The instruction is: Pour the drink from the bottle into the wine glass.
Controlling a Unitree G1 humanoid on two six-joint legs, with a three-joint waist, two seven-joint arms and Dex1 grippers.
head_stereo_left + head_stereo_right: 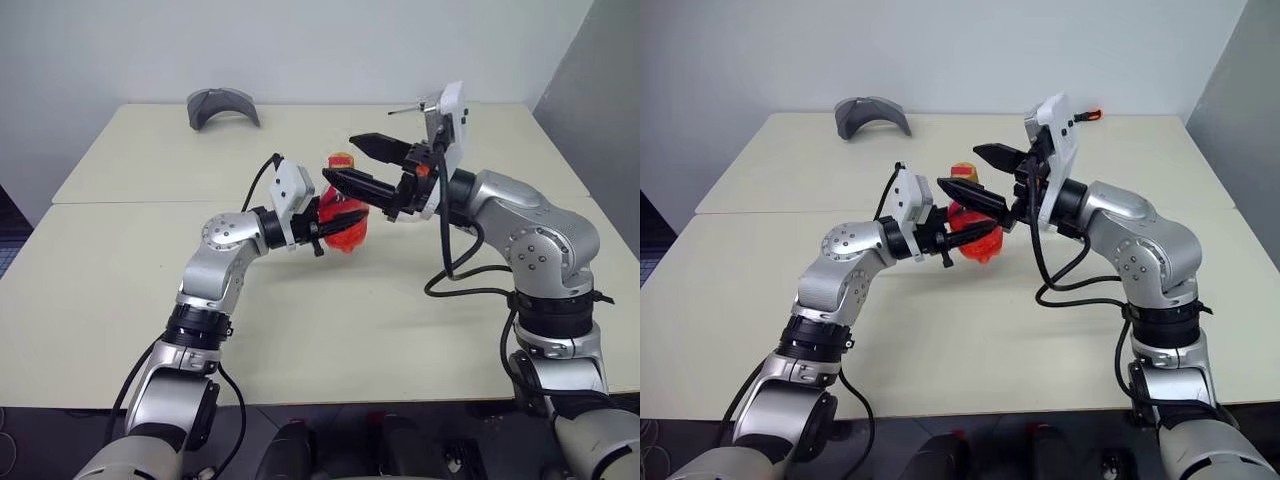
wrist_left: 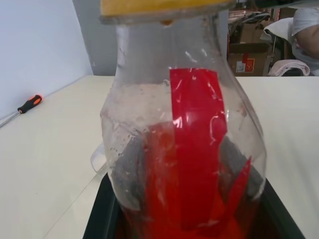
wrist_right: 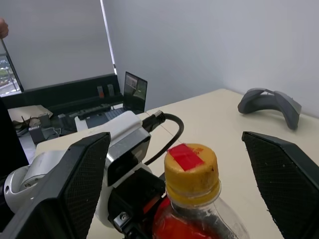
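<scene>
My left gripper (image 1: 335, 222) is shut on the body of the bottle (image 1: 347, 226), holding it upright a little above the table (image 1: 150, 290). Red wrapping covers the lower part of the bottle, and a strip of red tape runs up its side. Its yellow cap (image 3: 192, 172) is on, with a red patch on top. My right gripper (image 1: 340, 158) is open, one finger on each side of the cap and apart from it. The wine glass is partly in view behind the bottle.
A grey curved object (image 1: 222, 105) lies at the table's far left. An orange-handled screwdriver (image 1: 1090, 113) lies near the far edge behind my right arm. A seam runs across the cream table. A person (image 2: 306, 30) sits beyond the table.
</scene>
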